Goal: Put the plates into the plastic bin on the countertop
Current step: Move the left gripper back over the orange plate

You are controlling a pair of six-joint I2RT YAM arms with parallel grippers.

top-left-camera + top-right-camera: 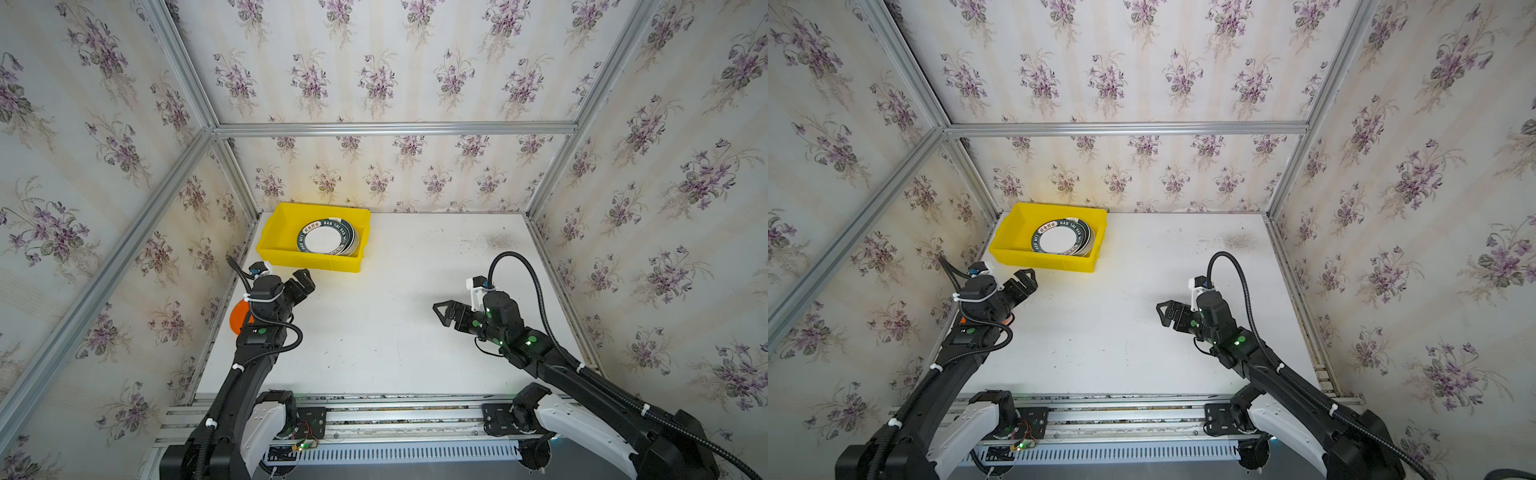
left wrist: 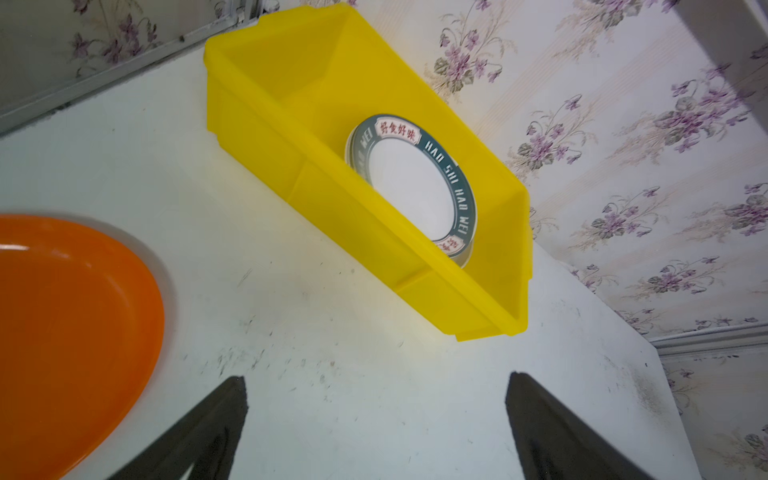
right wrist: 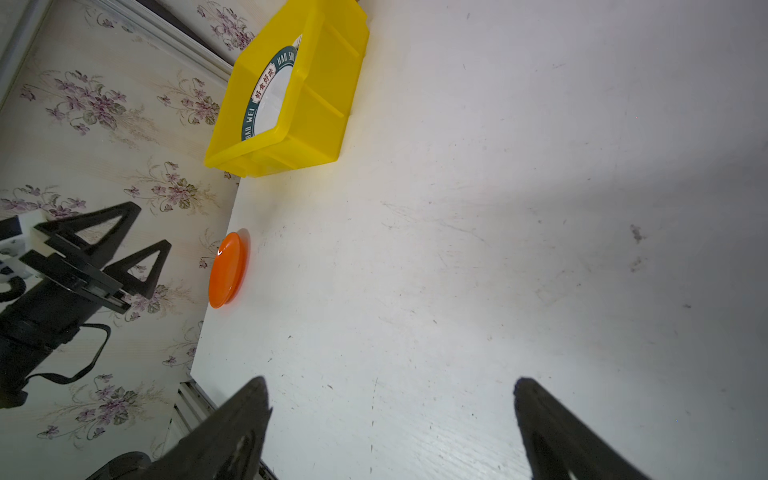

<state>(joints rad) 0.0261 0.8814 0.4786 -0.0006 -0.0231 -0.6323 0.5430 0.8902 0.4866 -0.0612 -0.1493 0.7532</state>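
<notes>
A stack of green-rimmed plates (image 1: pixel 327 241) lies in the right end of the yellow plastic bin (image 1: pixel 307 259), which sits at the far left corner of the tabletop (image 1: pixel 395 332); one orange plate (image 3: pixel 227 270) rests flat by the tabletop's left edge, largely hidden beneath the left arm in both top views; the left gripper (image 1: pixel 307 280) hovers near the bin's front wall, jaws spread wide and empty; the right gripper (image 1: pixel 439 315) hangs over the tabletop's right half, jaws likewise wide apart, holding nothing.

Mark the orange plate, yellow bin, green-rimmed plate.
orange plate (image 2: pixel 70 340): left wrist view, centre.
yellow bin (image 1: pixel 307 259): in a top view, front wall.
green-rimmed plate (image 1: pixel 326 241): in a top view, white centre.
</notes>
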